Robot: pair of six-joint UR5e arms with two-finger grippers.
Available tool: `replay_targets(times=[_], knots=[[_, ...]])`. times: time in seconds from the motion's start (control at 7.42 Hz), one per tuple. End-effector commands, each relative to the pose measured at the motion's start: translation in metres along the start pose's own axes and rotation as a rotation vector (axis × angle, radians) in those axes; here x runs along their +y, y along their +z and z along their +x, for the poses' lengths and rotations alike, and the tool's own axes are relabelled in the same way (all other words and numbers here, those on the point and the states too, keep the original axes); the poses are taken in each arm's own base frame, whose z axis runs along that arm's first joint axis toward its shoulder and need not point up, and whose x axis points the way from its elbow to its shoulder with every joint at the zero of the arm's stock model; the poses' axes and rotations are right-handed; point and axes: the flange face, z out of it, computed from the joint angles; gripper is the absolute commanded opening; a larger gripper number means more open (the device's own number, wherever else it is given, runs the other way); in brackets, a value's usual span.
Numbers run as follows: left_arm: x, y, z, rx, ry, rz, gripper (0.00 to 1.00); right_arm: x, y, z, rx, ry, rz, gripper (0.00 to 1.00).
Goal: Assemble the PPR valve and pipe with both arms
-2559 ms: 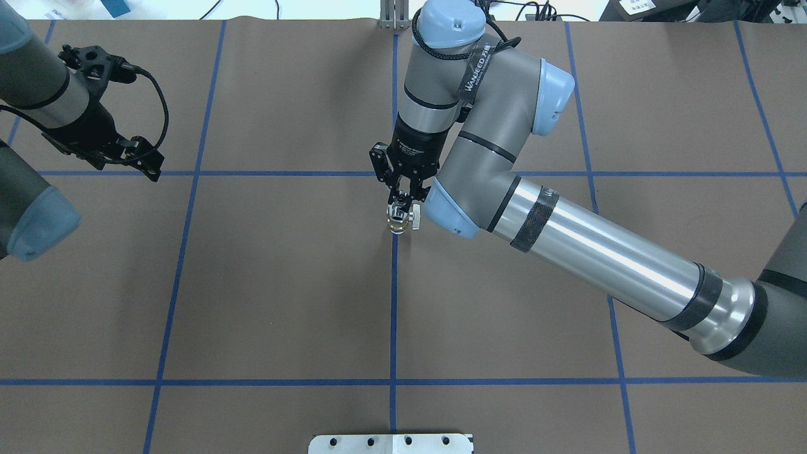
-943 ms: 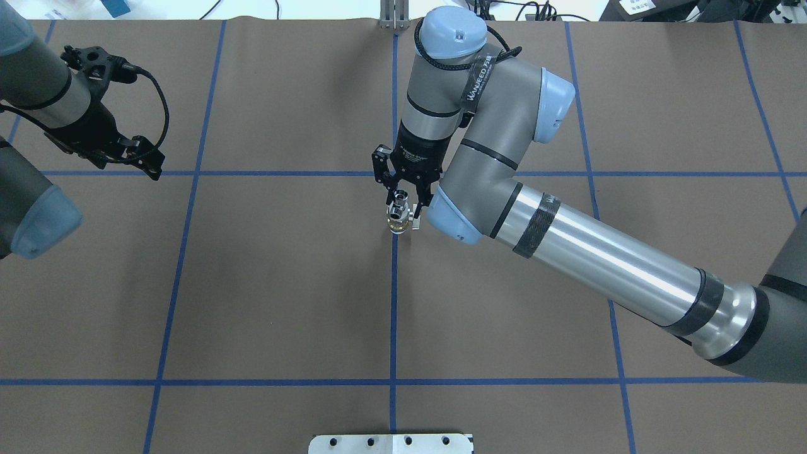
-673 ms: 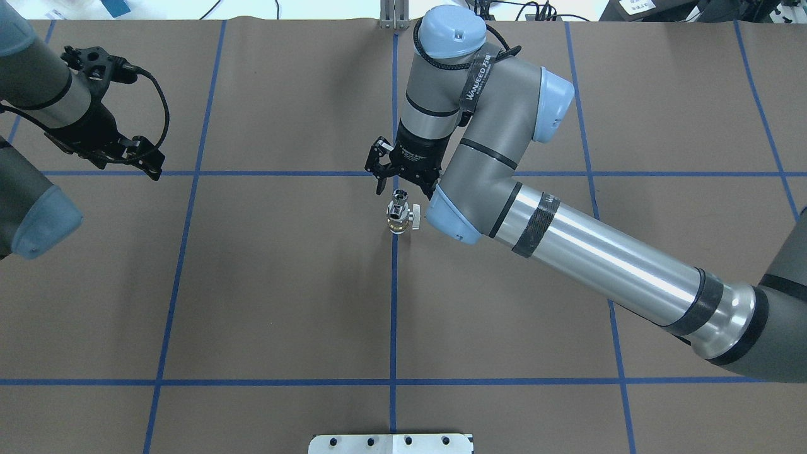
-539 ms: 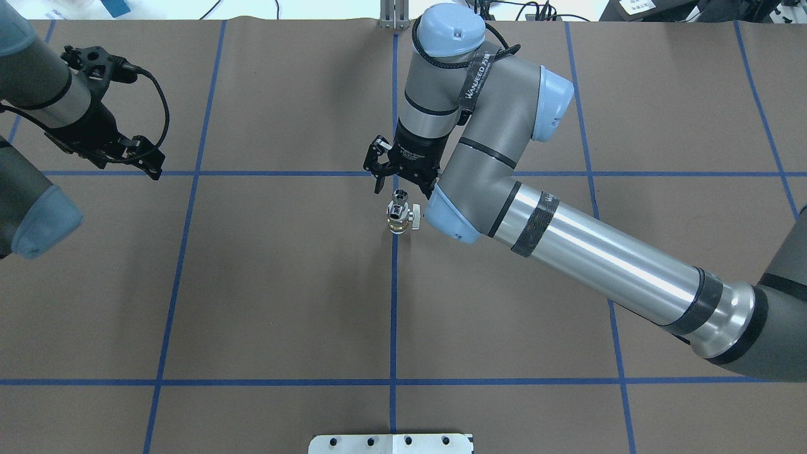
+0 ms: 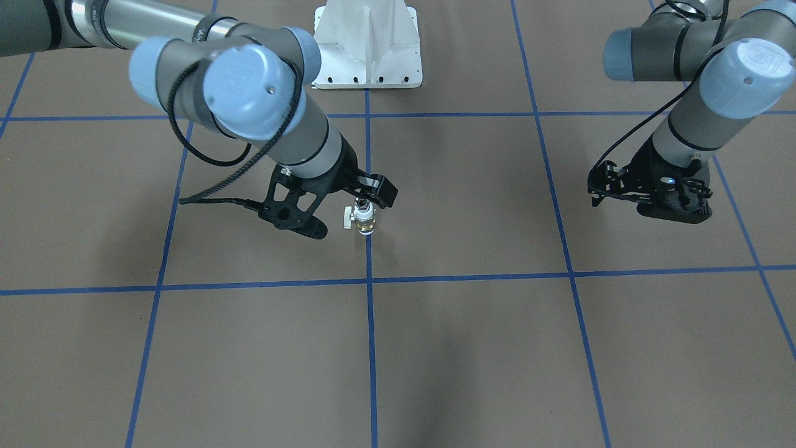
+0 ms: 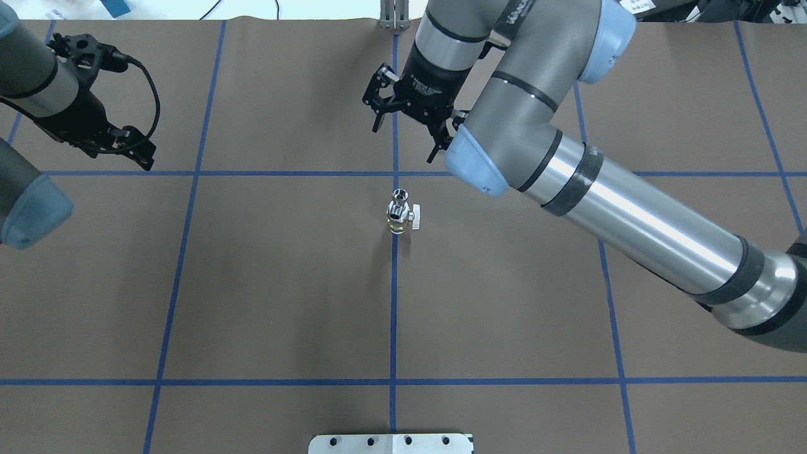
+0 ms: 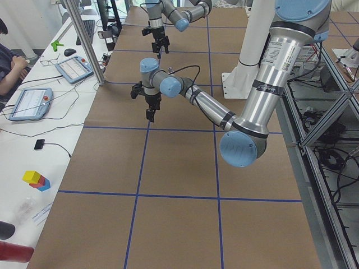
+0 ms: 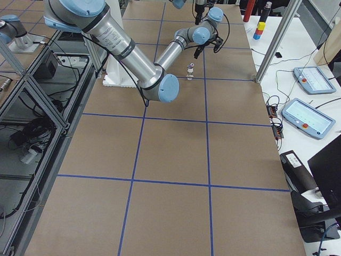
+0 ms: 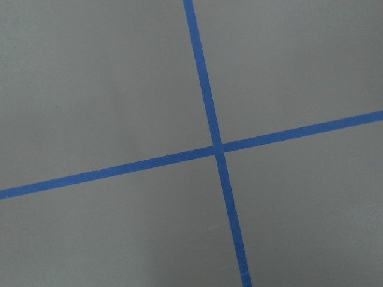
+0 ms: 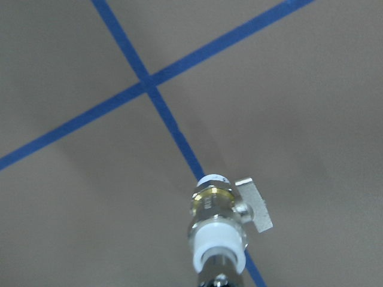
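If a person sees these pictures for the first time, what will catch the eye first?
First the big right arm, reaching across the table from the overhead view's right, its tool open and empty. Then the small valve, upright on the blue tape line at the table's middle, with the silver pipe on top. The left arm is far off at the left edge.

Table (image 6: pixel 284 284): brown cover, blue tape grid (image 6: pixel 393 315). White pedestal (image 5: pixel 367 43) sits at the robot-side edge. PPR valve (image 6: pixel 398 222) stands upright on the tape line running straight out from the pedestal, well apart from it, pipe (image 6: pixel 398 197) in its top.
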Motion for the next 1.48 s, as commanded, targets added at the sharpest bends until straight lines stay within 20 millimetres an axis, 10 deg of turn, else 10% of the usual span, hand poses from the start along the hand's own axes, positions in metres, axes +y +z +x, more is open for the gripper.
replay_targets(times=[0.0,0.81,1.21,1.35], knots=[[-0.008,-0.013,-0.069,-0.039,0.098,0.012,1.00,-0.057,-0.094,0.072,-0.055,-0.068,0.117,1.00],[0.039,-0.029,-0.203,-0.082,0.107,-0.007,1.00,-0.246,-0.151,0.489,0.337,-0.607,0.081,1.00],[0.083,-0.046,-0.344,0.005,0.134,-0.005,1.00,-0.257,-0.152,0.646,0.312,-0.562,0.113,1.00],[0.092,-0.052,-0.359,0.007,0.106,0.005,1.00,-0.248,-0.138,0.676,0.261,-0.576,0.124,1.00]])
